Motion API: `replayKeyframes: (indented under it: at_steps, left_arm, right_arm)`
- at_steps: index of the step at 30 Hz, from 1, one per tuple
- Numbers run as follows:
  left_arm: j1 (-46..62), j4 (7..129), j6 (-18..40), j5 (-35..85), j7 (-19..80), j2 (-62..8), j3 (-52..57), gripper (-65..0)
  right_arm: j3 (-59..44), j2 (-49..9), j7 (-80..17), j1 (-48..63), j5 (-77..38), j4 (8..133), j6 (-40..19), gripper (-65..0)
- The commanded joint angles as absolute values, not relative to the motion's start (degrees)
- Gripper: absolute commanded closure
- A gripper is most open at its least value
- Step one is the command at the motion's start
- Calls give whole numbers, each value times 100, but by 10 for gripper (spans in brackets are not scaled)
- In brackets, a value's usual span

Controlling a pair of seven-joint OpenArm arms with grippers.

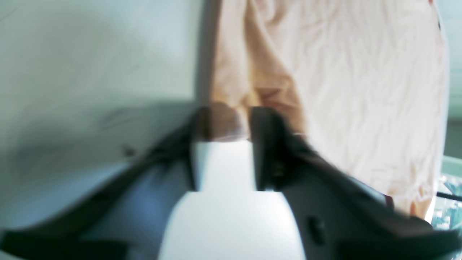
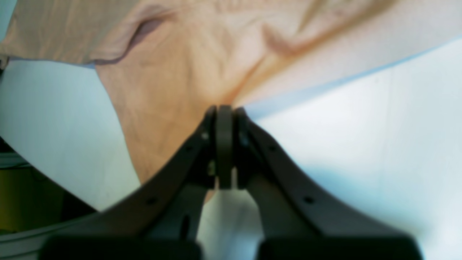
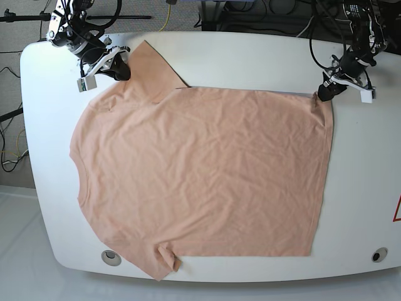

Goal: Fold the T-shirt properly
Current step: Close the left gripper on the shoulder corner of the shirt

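The peach T-shirt (image 3: 200,169) lies spread flat on the white table (image 3: 250,56), with its neck to the left and its hem to the right. My right gripper (image 3: 119,70) is at the far left, shut on the cloth by the far sleeve; the right wrist view shows its jaws (image 2: 224,110) closed on the shirt's edge (image 2: 173,72). My left gripper (image 3: 324,94) is at the far right, on the far hem corner. The blurred left wrist view shows bunched cloth between its fingers (image 1: 225,122), and the shirt (image 1: 361,90) stretches away beyond.
The table has rounded edges. Two round fittings sit near its front edge, one at the left (image 3: 111,256) and one at the right (image 3: 378,254). Cables and stands (image 3: 263,12) crowd the floor behind the table. The near sleeve (image 3: 161,260) reaches almost to the front edge.
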State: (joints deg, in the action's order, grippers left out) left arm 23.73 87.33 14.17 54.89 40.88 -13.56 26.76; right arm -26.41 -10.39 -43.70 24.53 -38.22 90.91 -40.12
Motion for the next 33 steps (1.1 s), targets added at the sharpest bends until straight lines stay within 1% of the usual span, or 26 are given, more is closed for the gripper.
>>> replayKeyframes:
  at_steps: [1, 3, 5, 11, 13, 16, 21, 23, 33]
  left_arm:
    - [2359, 8796, 1402, 5458, 4079, -1433, 2698, -225]
    - [2330, 8721, 1395, 5517, 4047, -1446, 2757, -222]
    - [2317, 8697, 1394, 5528, 4049, -1451, 2764, -206]
    - [2309, 8666, 1380, 5553, 4069, -1453, 2784, -124]
    - [2390, 8751, 1394, 5554, 4083, -1424, 2759, -60]
    - [2436, 8788, 1397, 5566, 4044, -1423, 2760, 0]
    - [2522, 8890, 1429, 5615, 3986, -1429, 2774, 0]
    - [2717, 9219, 1506, 5601, 4054, -1446, 2793, 0]
    - [3127, 9713, 1558, 5641, 4127, -1497, 2837, 0]
  right_arm:
    - [-2668, -1088, -4472, 2497, -3754, 9127, -4000, 0]
    - [-2678, -1082, -4432, 2506, -3783, 9142, -4000, 0]
    - [-2678, -1083, -4433, 2508, -3784, 9138, -4000, 0]
    - [-2683, -1086, -4431, 2516, -3795, 9139, -4000, 0]
    - [-2675, -1080, -4451, 2505, -3774, 9137, -4000, 0]
    - [-2674, -1081, -4441, 2503, -3774, 9138, -4000, 0]
    - [-2687, -1088, -4440, 2521, -3785, 9168, -4000, 0]
    - [-2686, -1086, -4418, 2569, -3805, 9200, -4000, 0]
    - [-2721, -1091, -4430, 2733, -3816, 9358, -4000, 0]
